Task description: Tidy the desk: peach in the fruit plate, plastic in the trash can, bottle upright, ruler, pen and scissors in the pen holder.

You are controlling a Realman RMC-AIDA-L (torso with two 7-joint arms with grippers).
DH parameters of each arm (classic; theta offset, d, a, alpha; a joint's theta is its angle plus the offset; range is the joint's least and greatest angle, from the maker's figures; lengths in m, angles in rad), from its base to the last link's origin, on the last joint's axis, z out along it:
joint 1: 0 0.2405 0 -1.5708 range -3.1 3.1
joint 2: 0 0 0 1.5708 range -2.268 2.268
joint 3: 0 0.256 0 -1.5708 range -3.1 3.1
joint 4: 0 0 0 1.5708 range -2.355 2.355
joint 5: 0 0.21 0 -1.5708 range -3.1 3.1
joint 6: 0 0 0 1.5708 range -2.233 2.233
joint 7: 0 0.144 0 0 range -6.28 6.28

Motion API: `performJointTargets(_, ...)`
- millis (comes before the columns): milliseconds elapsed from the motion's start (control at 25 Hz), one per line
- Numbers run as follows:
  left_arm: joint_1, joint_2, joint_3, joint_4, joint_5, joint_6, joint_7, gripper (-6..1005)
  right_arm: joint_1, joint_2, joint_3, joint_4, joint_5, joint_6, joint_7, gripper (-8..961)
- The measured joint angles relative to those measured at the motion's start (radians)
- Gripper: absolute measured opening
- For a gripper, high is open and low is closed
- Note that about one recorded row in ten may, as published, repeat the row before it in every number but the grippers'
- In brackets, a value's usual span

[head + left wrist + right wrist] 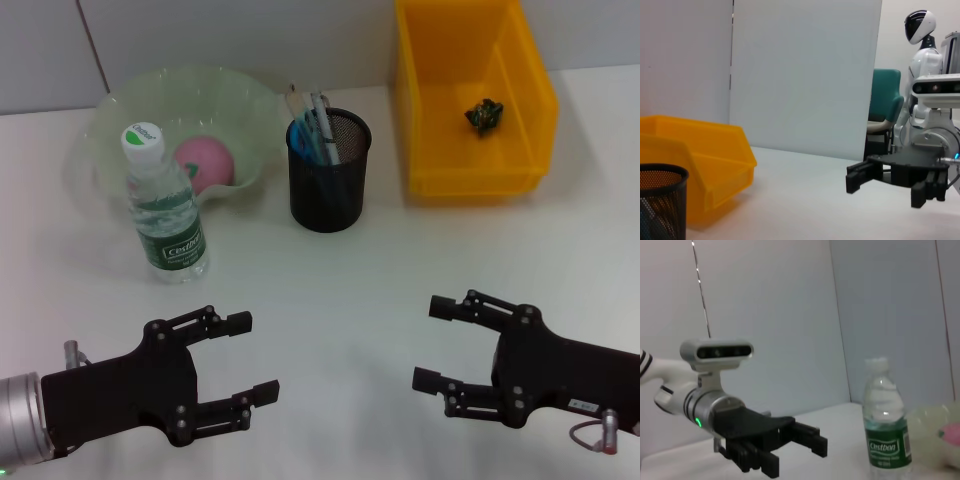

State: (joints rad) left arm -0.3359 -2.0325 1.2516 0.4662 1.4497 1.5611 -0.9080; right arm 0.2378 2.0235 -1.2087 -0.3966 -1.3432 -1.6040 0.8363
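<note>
On the desk everything already looks sorted: peach in the plate, bottle standing upright just in front of it, pens in the holder, and a dark crumpled scrap in the yellow bin. I can't pick out the ruler or scissors in the holder, though. So I'd say the only step left is parking, and doing that well just means keeping both arms low and well clear of the bottle. Left gripper hangs near the front edge with fingers spread, empty. Right gripper mirrors it on the other side, also spread and holding nothing.
</note>
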Motion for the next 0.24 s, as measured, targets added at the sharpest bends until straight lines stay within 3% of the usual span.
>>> performJointTargets(240, 0.000, 0.000, -0.001, 0.000, 0.000, 0.000, -0.001, 780, 0.000, 0.005, 0.001, 0.001, -0.004, 0.006, 0.001, 820)
